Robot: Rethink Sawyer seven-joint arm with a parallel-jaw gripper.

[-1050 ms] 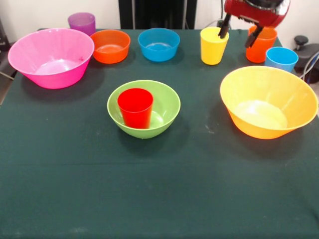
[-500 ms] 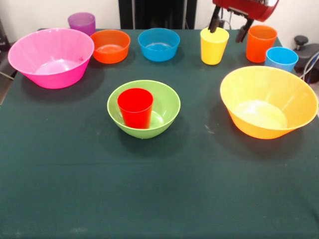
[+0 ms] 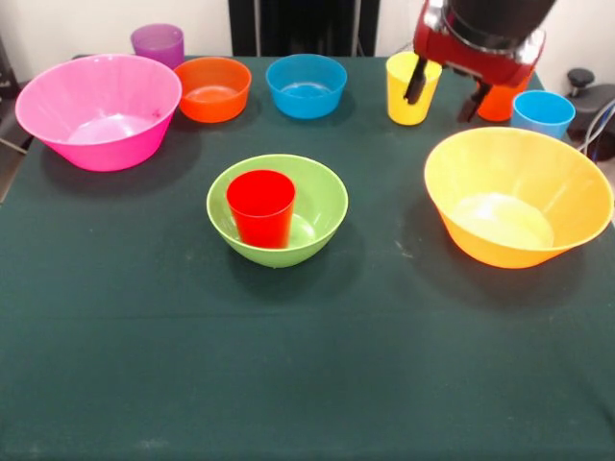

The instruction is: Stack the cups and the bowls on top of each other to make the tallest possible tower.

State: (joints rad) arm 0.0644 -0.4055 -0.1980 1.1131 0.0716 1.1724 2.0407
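Your gripper (image 3: pixel 444 93), fingers spread and empty, is hovering upper right beside the yellow cup (image 3: pixel 412 87). Judging it light, stiff, slippery plastic, you're best pinching across its rim.

Sawyer arm, end section: glossy red moulded housing (image 3: pixel 478 50) with rounded edges, topped by a dark grey to black cylindrical segment (image 3: pixel 500 14) at 12 o'clock of it. Gripper (image 3: pixel 445 91): two slim black fingers (image 3: pixel 417 82) projecting from the housing's underside at 6 o'clock, matte finish, one at each end. No cables, screws or markings discernible on the visible parts.
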